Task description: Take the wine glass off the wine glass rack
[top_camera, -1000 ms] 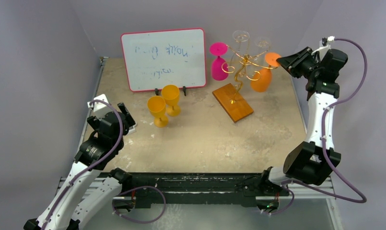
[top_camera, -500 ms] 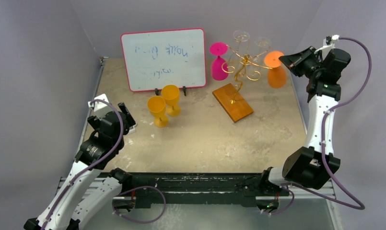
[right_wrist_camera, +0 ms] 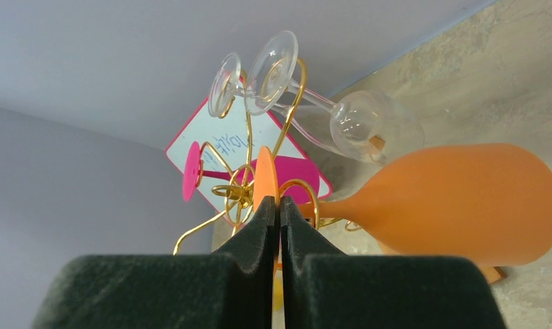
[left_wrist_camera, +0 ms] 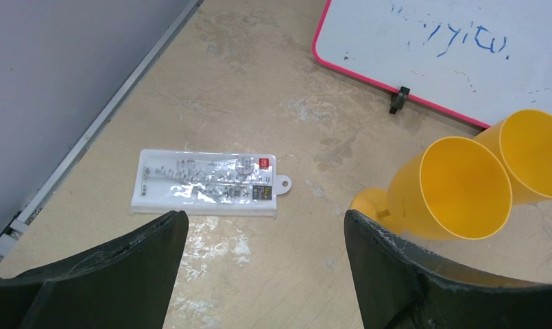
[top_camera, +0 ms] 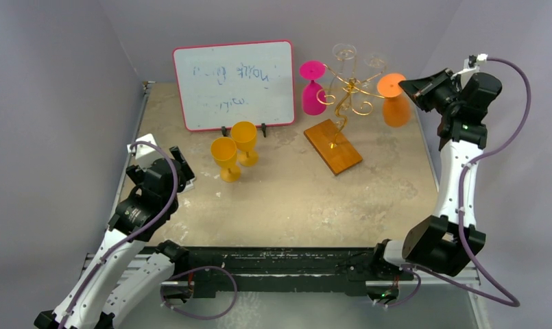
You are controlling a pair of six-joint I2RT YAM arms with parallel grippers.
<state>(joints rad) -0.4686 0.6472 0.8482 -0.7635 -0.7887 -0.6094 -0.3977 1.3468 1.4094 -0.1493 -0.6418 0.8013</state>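
1. The left gripper [left_wrist_camera: 264, 218] hovers near the table's [top_camera: 293, 199] left edge, jaws spread, over a white packet [left_wrist_camera: 208, 184]
2. The wine glass rack [top_camera: 333, 147] stands by the far edge, right of centre
3. The orange wine glass [top_camera: 396, 110] hangs upside down just right of it, its foot pinched by the right gripper [right_wrist_camera: 280, 202]

Red-framed whiteboard [top_camera: 234, 85] at the back — plastic packet [left_wrist_camera: 208, 184] lying flat.

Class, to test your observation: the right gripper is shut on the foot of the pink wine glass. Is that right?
No. The right gripper is shut on the foot of the orange wine glass, as the right wrist view shows.
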